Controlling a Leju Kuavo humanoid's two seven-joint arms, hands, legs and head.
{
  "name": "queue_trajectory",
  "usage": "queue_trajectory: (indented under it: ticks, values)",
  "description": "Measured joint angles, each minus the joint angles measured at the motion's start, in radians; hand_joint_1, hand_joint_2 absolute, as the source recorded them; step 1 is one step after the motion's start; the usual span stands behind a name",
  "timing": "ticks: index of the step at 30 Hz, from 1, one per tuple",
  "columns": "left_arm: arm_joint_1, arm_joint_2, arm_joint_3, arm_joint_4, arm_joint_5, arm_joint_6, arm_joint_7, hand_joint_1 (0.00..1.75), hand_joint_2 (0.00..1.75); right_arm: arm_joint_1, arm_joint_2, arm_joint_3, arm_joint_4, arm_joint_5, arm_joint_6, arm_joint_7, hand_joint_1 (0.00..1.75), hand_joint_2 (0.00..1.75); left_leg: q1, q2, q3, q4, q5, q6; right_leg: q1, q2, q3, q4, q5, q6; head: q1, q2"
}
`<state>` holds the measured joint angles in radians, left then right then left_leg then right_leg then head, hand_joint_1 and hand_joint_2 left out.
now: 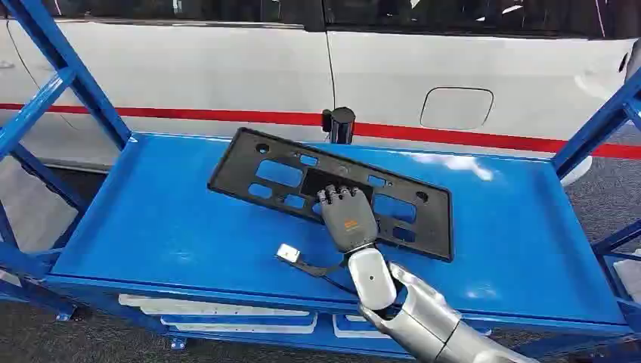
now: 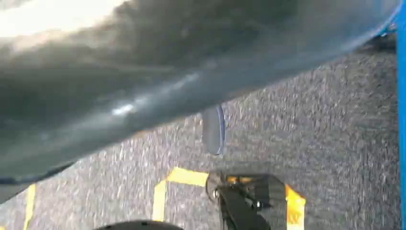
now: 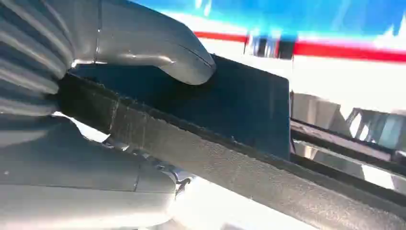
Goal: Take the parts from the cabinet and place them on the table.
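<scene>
The right hand (image 1: 346,218) grips the black part (image 1: 332,189) over the blue counter (image 1: 174,219); the pick-up seems just begun, lifting remaining.

Car workshop: vehicle body (image 1: 227,68), blue rack (image 1: 151,227)

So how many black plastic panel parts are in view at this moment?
1. The black panel lies across the blue shelf, with the right robot hand gripping its near edge. Others could be hidden on lower shelves.
</scene>
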<state>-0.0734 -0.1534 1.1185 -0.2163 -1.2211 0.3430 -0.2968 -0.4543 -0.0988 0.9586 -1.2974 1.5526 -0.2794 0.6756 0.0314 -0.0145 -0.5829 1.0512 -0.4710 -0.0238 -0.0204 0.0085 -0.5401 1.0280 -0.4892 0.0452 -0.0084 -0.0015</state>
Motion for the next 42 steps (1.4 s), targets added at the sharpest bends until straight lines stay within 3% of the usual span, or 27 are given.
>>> queue_trajectory:
  ticks: [1,3,6,7,10,12,13,16,19,24,25,31,37,42]
  values:
    - [0.0,0.0,-0.002,0.0,-0.002,0.006,-0.003,0.0,1.75,0.003,-0.008,-0.002,-0.014,0.0,-0.036,0.002,1.75,1.75,0.0,0.0,0.0,0.0,0.0,0.0,0.0,0.0,0.0,0.0,0.0,0.0,0.0,0.0]
    - [-0.001,0.0,-0.003,0.0,-0.009,0.011,-0.006,0.0,1.75,0.016,-0.018,-0.016,-0.046,0.0,-0.122,-0.022,1.75,1.75,0.0,0.0,-0.001,0.0,0.0,0.0,0.0,0.0,-0.001,0.0,0.0,0.0,0.0,0.0]
    - [-0.003,-0.002,-0.011,0.0,-0.027,0.016,-0.005,0.0,1.75,0.092,-0.007,-0.112,-0.123,0.0,-0.267,-0.189,1.75,1.75,0.0,0.0,-0.002,0.0,0.0,0.0,0.0,0.0,-0.001,0.0,0.0,0.0,0.0,0.0]
    - [-0.003,-0.003,-0.014,0.0,-0.032,0.016,-0.005,0.0,1.75,0.116,0.004,-0.152,-0.148,0.0,-0.294,-0.247,1.75,1.75,0.0,-0.001,-0.003,0.0,0.0,0.0,0.0,0.0,-0.002,0.0,0.0,0.0,0.0,0.0]
    - [-0.009,-0.006,-0.021,0.0,-0.035,0.018,-0.004,0.0,1.75,0.154,0.022,-0.24,-0.204,-0.013,-0.321,-0.314,1.75,1.75,0.0,0.0,-0.002,0.0,0.0,0.0,0.0,0.0,-0.002,0.0,0.0,0.0,0.0,0.0]
    - [-0.01,-0.007,-0.028,0.0,-0.045,0.022,-0.008,0.0,1.75,0.183,0.034,-0.294,-0.239,-0.126,-0.36,-0.426,1.75,1.75,0.0,0.0,-0.003,0.0,0.0,0.0,0.0,0.0,-0.002,0.0,0.0,0.0,0.001,0.0]
    - [-0.01,-0.007,-0.031,0.0,-0.05,0.022,-0.012,0.0,0.0,0.194,0.039,-0.316,-0.26,-0.198,-0.378,-0.484,1.75,1.75,-0.001,0.0,-0.003,0.0,0.0,0.0,-0.001,0.0,-0.003,0.0,0.001,0.001,0.0,0.0]
    - [-0.014,-0.007,-0.045,0.0,-0.065,-0.013,-0.037,0.0,0.0,0.199,0.039,-0.37,-0.35,-0.49,-0.399,-0.67,1.75,1.75,-0.001,0.0,-0.003,0.0,0.0,0.001,-0.001,0.0,-0.002,0.0,0.001,0.001,0.0,0.0]
    - [-0.017,-0.006,-0.047,0.0,-0.055,-0.086,-0.074,0.0,0.0,0.184,0.024,-0.401,-0.441,-0.811,-0.361,-0.827,1.75,1.75,-0.001,0.0,-0.003,0.0,0.001,0.001,-0.001,0.0,-0.002,0.0,0.001,0.001,0.0,0.0]
    - [-0.019,-0.003,-0.054,0.0,-0.049,-0.102,-0.082,0.0,0.0,0.179,0.01,-0.431,-0.513,-0.875,-0.342,-0.872,1.75,1.75,-0.001,0.0,-0.002,0.0,0.001,0.001,-0.001,0.0,-0.003,0.0,0.001,0.002,0.0,0.0]
    - [-0.019,-0.003,-0.054,0.0,-0.049,-0.104,-0.083,0.0,1.75,0.179,0.01,-0.433,-0.519,-0.885,-0.339,-0.878,1.75,1.75,-0.001,0.0,-0.002,0.0,0.001,0.001,-0.001,0.0,-0.003,0.0,0.001,0.002,0.0,0.0]
    - [-0.02,0.002,-0.054,0.0,-0.031,-0.157,-0.131,0.0,1.75,0.156,-0.009,-0.433,-0.573,-1.24,-0.166,-0.977,1.75,1.75,-0.001,0.0,-0.003,0.0,0.001,0.001,-0.001,0.0,-0.003,0.0,0.001,0.002,0.0,0.0]
    - [-0.02,0.004,-0.054,0.0,-0.024,-0.166,-0.137,0.0,1.75,0.149,-0.02,-0.427,-0.601,-1.367,-0.029,-1.001,1.75,1.75,-0.001,0.0,-0.003,0.0,0.001,0.001,-0.001,0.0,-0.002,0.0,0.001,0.002,0.0,0.0]
    - [-0.02,0.006,-0.054,0.0,-0.021,-0.145,-0.096,0.0,1.75,0.149,-0.024,-0.419,-0.61,-1.42,0.014,-1.01,1.75,1.75,-0.001,0.0,-0.003,0.0,0.001,0.001,-0.001,0.0,-0.002,0.0,0.001,0.002,0.0,0.0]
